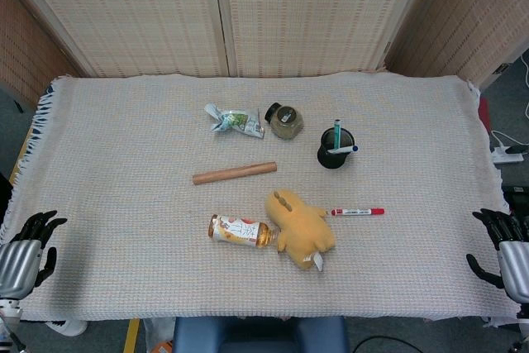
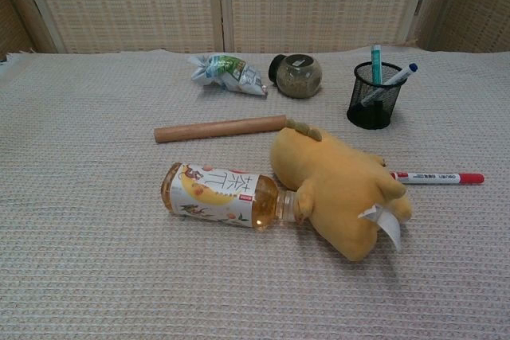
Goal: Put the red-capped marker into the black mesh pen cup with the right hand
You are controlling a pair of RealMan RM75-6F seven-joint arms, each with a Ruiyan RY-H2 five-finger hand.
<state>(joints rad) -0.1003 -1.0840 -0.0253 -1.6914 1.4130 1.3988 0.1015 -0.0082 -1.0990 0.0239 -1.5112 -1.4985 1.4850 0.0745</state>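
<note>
Right hand [image 1: 506, 247] waits empty, fingers apart, at the bench [image 1: 124, 229] edge; the marker [image 1: 358, 212] (light, stiff, likely slick) looks best pinched mid-barrel before the cup [image 1: 335, 148].

Woven reed screen panels [image 1: 314, 14] behind, beige woven cloth [image 1: 124, 204] over table, grey floor [image 1: 508, 97]

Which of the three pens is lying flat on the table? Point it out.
The red-capped marker, lying flat on the cloth just right of the yellow plush toy. The other two, a teal pen and a blue-capped pen, stand inside the black mesh pen cup.
</note>
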